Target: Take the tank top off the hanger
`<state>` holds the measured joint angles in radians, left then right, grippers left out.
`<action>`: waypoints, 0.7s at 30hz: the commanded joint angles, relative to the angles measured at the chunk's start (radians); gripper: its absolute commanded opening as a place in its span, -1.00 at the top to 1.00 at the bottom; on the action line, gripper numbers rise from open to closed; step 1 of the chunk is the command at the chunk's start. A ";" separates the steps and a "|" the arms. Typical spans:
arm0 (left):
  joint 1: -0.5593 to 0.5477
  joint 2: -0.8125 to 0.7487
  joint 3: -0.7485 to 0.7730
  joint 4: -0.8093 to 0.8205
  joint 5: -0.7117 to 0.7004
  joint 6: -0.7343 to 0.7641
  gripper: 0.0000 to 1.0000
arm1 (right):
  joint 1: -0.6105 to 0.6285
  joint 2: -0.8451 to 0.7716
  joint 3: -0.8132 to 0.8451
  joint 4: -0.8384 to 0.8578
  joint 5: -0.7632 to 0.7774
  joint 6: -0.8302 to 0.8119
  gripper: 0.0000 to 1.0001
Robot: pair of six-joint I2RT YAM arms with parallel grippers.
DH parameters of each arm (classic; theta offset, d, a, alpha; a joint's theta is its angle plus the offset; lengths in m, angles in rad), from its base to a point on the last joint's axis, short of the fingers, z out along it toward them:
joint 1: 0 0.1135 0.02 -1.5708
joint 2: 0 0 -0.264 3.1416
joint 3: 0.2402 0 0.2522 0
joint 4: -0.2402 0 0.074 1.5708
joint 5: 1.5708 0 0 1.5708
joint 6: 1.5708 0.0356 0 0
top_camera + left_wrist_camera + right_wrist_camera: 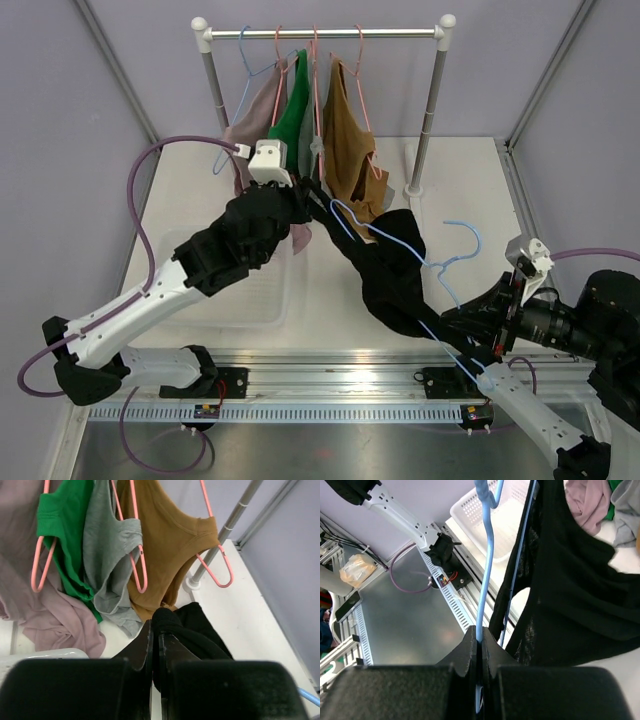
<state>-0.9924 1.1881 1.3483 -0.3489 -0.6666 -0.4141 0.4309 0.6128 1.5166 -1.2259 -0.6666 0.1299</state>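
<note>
**Inspection: black tank top strung between both arms**

Visibility is limited at both grips in the top view. The left gripper (155, 630) merges there with its arm's black covering and the dark cloth, and the right gripper (479, 637) is lost against the garment and its own black wrist. The wrist views settle both. Much of the blue hanger (477, 240) is inside the fabric; only its hook and some lengths of wire show. The right wrist view cuts the hook off at the top edge.

The black tank top (395, 270) hangs over the table's middle, stretched diagonally between the arms, in front of the clothes rail (320, 33). It is on the hanger, bunched and twisted, thin enough to look sheer at its lower edge.

Left gripper: jaws pressed together, pinching a rolled fold of the black fabric at the garment's upper end. Right gripper: jaws pressed together on the blue hanger wire at the lower end.

Behind, a mauve garment (250, 120), a green top (293, 110), a grey top (107, 555) and a brown tank top (345, 140) hang on the rail. A white basket (250, 290) sits under the left arm.
</note>
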 commanded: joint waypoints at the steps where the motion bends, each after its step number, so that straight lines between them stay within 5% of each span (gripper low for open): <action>1: 0.011 -0.018 0.011 0.042 0.077 -0.028 1.00 | 0.012 -0.018 0.016 0.058 -0.051 -0.035 1.00; 5: 0.008 -0.056 -0.056 0.122 0.397 -0.015 1.00 | 0.014 -0.067 -0.086 0.245 0.108 0.034 1.00; 11: -0.081 -0.113 -0.268 0.275 0.660 0.017 1.00 | 0.012 -0.180 -0.428 0.943 0.290 0.230 1.00; 15: -0.178 -0.073 -0.353 0.266 0.595 0.040 1.00 | 0.012 -0.124 -0.487 1.253 0.471 0.226 1.00; 21: -0.192 -0.042 -0.451 0.262 0.504 -0.031 1.00 | 0.012 0.014 -0.432 1.180 0.660 0.085 1.00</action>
<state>-1.1839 1.1488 0.9176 -0.1448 -0.1158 -0.4145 0.4377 0.5949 1.0355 -0.1467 -0.1455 0.2813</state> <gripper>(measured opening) 0.022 0.038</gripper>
